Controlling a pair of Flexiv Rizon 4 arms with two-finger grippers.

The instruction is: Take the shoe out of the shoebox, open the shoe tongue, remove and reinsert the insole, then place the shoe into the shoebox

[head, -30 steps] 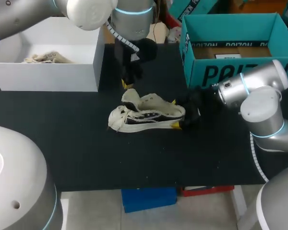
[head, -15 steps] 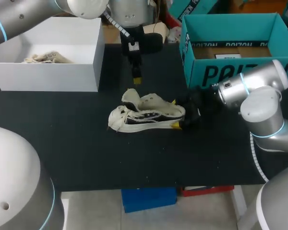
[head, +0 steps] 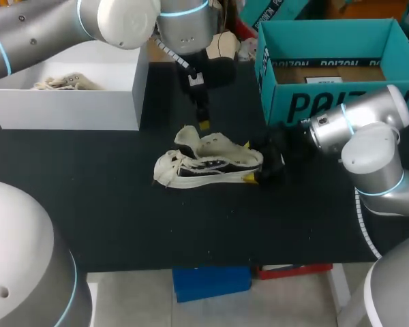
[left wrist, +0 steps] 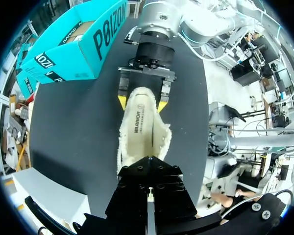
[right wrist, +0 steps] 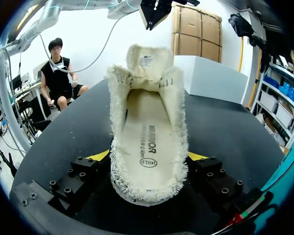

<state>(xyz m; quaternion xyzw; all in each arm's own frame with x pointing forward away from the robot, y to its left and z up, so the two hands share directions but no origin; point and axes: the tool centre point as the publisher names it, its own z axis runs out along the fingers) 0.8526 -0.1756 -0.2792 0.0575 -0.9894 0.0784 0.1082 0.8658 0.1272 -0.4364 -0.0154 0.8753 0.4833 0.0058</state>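
Finding: the shoe (head: 208, 162) stands on its sole on the black table (head: 123, 225), outside both the white box (head: 68, 112) and the teal box (head: 327, 102).

The right gripper (head: 249, 162) clamps the heel, one yellow tip on each side, as both wrist views confirm. The left gripper (head: 204, 124) hangs just above the tongue end, apart from the shoe. Its fingers are pressed together with nothing between them.

The tongue (right wrist: 148, 59) stands folded up and forward. The opening is wide and the insole (right wrist: 148, 137) lies flat inside, fully seated.

Assessment: the tongue-opening step appears complete and insole removal is the step in hand.

Requirement for the next move: the left fingers need to part, come down into the opening and pinch an insole edge. The right gripper meanwhile should keep the heel steady.
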